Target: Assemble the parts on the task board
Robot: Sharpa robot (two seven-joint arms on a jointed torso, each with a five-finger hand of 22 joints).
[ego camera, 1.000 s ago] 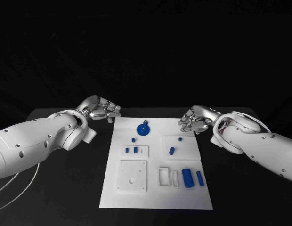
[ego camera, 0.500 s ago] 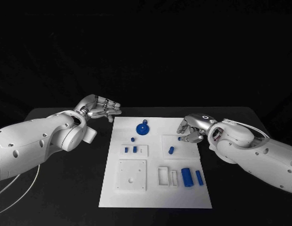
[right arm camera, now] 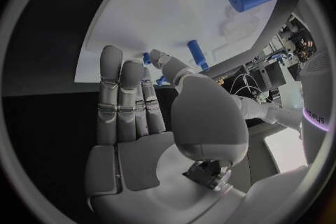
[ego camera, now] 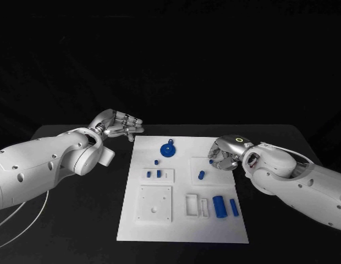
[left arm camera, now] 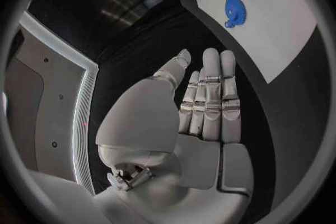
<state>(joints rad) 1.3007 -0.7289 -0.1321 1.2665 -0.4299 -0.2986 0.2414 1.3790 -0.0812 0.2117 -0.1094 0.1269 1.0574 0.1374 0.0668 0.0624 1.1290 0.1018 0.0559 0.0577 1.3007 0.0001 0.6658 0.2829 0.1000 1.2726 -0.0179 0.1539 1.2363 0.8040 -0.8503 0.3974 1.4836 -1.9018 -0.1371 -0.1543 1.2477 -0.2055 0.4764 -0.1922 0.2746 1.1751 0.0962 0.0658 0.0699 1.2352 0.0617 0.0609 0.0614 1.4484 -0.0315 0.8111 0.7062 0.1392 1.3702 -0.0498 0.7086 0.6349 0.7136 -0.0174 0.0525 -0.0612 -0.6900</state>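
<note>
The task board (ego camera: 183, 190) lies centred on the black counter (ego camera: 75, 220) with its blue parts (ego camera: 219, 207) on it, while the left hand (ego camera: 116, 126) beside its far left corner and the right hand (ego camera: 223, 155) over its right edge both hold nothing, the right hand's fingers curled.

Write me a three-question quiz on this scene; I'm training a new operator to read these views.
1. True or false: the left hand holds a blue part.
2. Which hand is over the task board? A) left B) right C) both
3. Fill in: the blue gear lies at the board's ____ end, seen from the robot.

Key: 1. False; its fingers are apart and hold nothing. 2. B; the right hand is over the board's edge. 3. Far.
</note>
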